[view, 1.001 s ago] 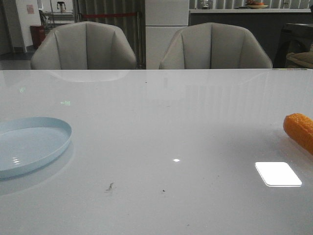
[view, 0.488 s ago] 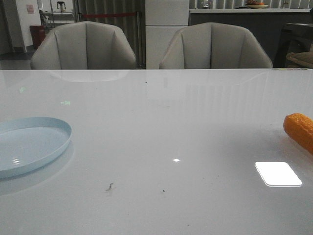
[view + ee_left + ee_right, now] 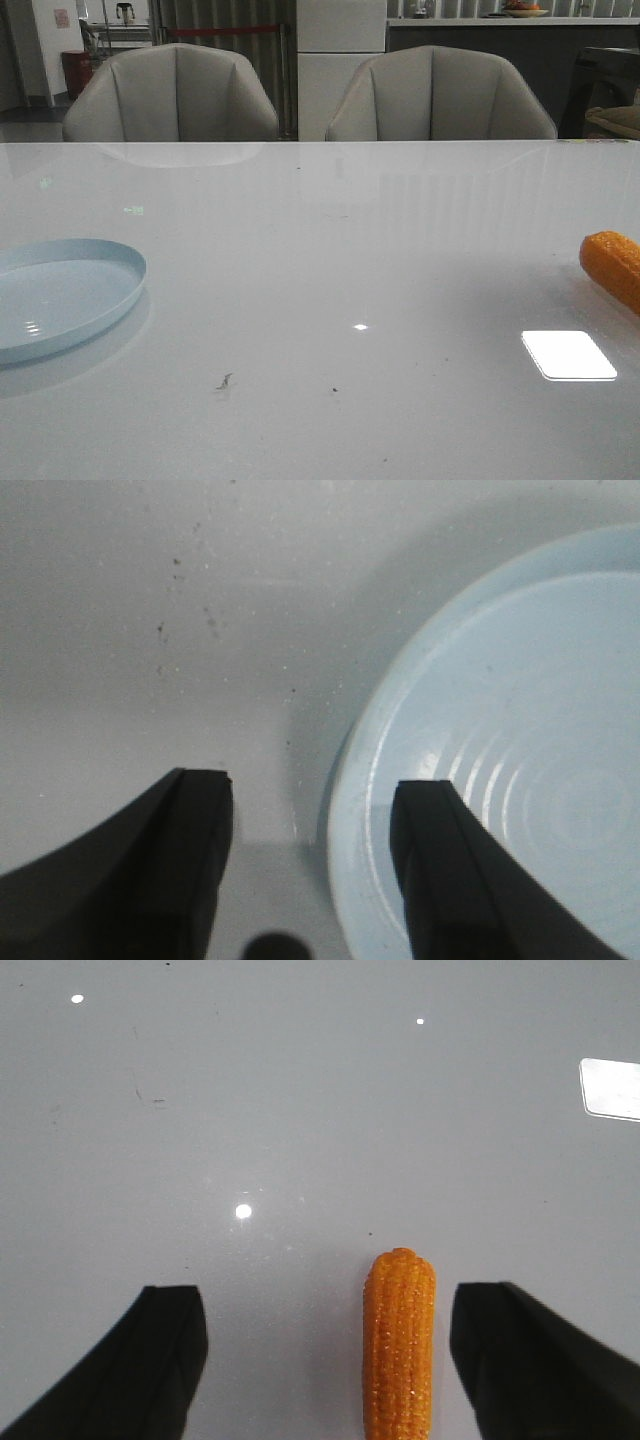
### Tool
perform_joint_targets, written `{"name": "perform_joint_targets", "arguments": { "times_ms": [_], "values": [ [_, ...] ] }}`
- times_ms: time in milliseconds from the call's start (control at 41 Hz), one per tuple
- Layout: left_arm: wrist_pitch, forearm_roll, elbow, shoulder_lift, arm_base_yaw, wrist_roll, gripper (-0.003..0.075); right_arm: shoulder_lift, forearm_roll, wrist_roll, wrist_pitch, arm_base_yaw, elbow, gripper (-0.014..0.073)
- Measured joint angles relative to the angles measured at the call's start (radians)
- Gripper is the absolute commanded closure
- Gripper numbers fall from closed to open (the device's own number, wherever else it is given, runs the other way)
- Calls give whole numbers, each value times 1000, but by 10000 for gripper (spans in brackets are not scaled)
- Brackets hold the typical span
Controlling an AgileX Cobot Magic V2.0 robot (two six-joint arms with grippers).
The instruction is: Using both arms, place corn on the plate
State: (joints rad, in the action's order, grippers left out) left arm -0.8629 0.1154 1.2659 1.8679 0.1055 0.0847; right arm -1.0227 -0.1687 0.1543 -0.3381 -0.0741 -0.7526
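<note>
The orange corn (image 3: 614, 265) lies on the white table at the far right edge of the front view, partly cut off. In the right wrist view the corn (image 3: 400, 1345) lies between the wide-apart fingers of my right gripper (image 3: 325, 1305), nearer one finger and touching neither. The pale blue plate (image 3: 100, 290) sits at the left of the table. My left gripper (image 3: 312, 792) hangs open over the plate's rim (image 3: 350, 810), one finger over the plate, the other over bare table. Neither arm shows in the front view.
Two grey chairs (image 3: 170, 95) stand behind the table's far edge. A bright rectangular light reflection (image 3: 568, 355) lies on the glossy tabletop near the corn. Small dark specks (image 3: 224, 381) mark the surface near the front.
</note>
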Motion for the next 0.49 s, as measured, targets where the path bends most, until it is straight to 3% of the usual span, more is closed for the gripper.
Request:
{"name": "perform_joint_targets", "arguments": {
  "times_ms": [488],
  "values": [
    [-4, 0, 4, 56, 0, 0, 297, 0, 0, -2, 0, 0, 0, -13]
  ]
}}
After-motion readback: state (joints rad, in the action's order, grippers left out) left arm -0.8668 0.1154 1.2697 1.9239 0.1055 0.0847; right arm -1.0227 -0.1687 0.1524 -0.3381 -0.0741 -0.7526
